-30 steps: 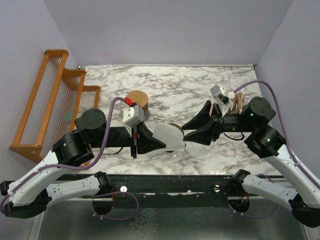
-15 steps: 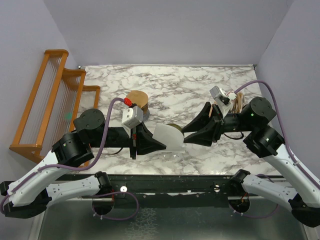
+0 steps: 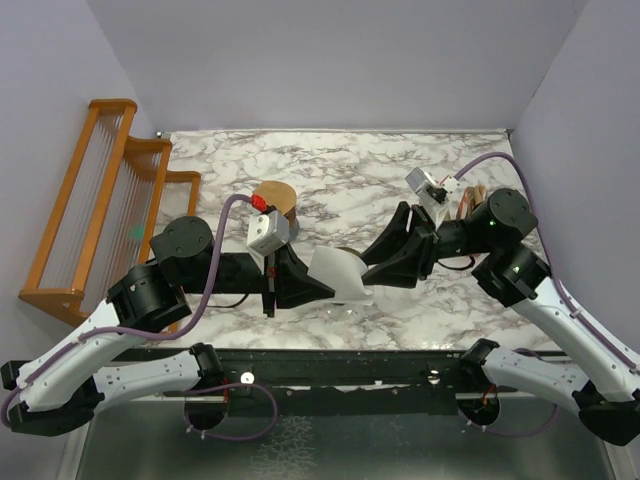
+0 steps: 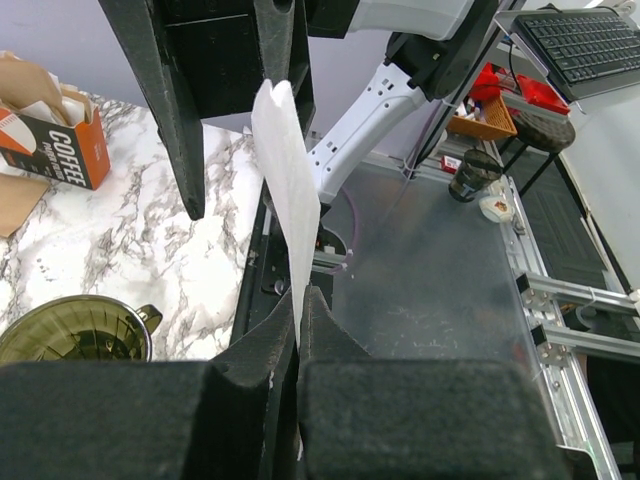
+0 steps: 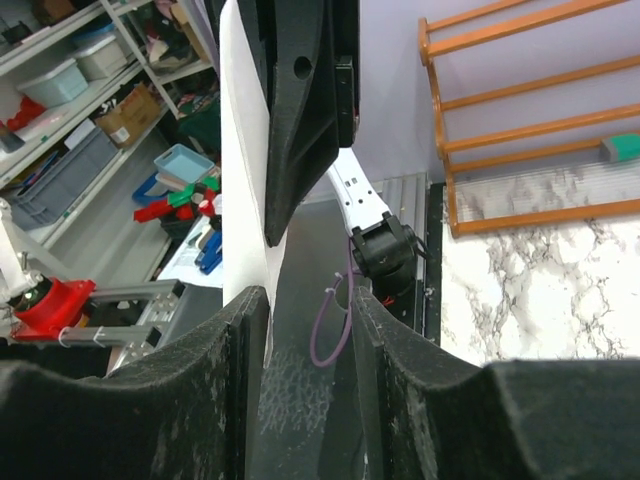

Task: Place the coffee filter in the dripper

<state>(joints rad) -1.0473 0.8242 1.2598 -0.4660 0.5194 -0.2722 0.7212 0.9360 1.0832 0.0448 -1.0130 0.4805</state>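
One white paper cone coffee filter [image 3: 337, 272] hangs in mid-air, clenched flat in the left gripper [image 3: 322, 287]. The right gripper [image 3: 370, 270] straddles its opposite edge, jaws parted. One dark olive-green translucent cone dripper [image 4: 75, 330] sits below on the marble desk [image 3: 350, 170], toward the near edge; bare marble stretches behind.

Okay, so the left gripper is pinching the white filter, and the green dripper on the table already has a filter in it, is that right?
Not quite. The left gripper is pinching the white filter, but the green dripper on the table is empty. The left wrist view shows its bare inside with no filter in it.
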